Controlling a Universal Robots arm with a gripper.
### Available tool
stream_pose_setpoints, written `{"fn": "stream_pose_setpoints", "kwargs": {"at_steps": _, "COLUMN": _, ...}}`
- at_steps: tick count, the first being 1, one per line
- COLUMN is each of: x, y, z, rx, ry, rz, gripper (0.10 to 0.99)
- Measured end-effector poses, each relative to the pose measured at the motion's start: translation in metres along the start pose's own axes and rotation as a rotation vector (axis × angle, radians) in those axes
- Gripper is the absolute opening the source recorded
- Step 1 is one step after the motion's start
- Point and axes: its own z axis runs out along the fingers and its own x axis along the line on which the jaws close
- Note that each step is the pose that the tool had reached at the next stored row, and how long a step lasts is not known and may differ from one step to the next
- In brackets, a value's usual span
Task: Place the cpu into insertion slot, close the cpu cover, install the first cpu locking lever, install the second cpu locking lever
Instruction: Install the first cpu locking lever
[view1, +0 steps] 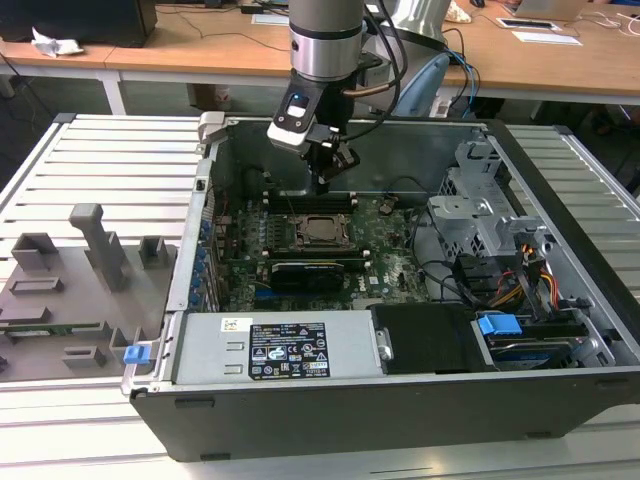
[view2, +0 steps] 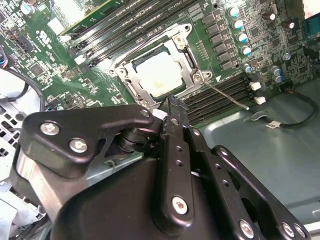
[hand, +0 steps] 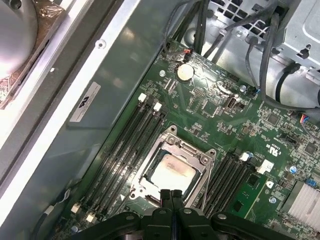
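The cpu (hand: 171, 172) lies flat in the motherboard socket, its pale metal face showing through the window of the cpu cover (hand: 177, 146). The silver cover frame lies down around the chip in both wrist views, cpu (view2: 159, 75), cover (view2: 190, 65). A thin locking lever (view2: 227, 95) slants out from one socket corner over the memory slots. My gripper (hand: 171, 192) hangs shut just above the socket's edge, with nothing between its fingers. In the exterior view the gripper (view1: 322, 183) hovers over the far side of the socket (view1: 322, 228).
The open computer case (view1: 200, 200) lies on a slatted table. A long black expansion card (view1: 310, 270) sits near the socket, with the power supply (view1: 285, 350) in front and a drive cage (view1: 480, 210) with cables (view1: 500, 280) at the exterior view's right. A grey fixture tray (view1: 70, 290) lies at its left.
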Motion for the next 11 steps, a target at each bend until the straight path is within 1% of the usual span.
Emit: {"fn": "stream_pose_setpoints", "kwargs": {"at_steps": 11, "x": 0.0, "y": 0.0, "z": 0.0, "rx": 0.0, "ry": 0.0018, "rz": -0.035, "gripper": 0.106}}
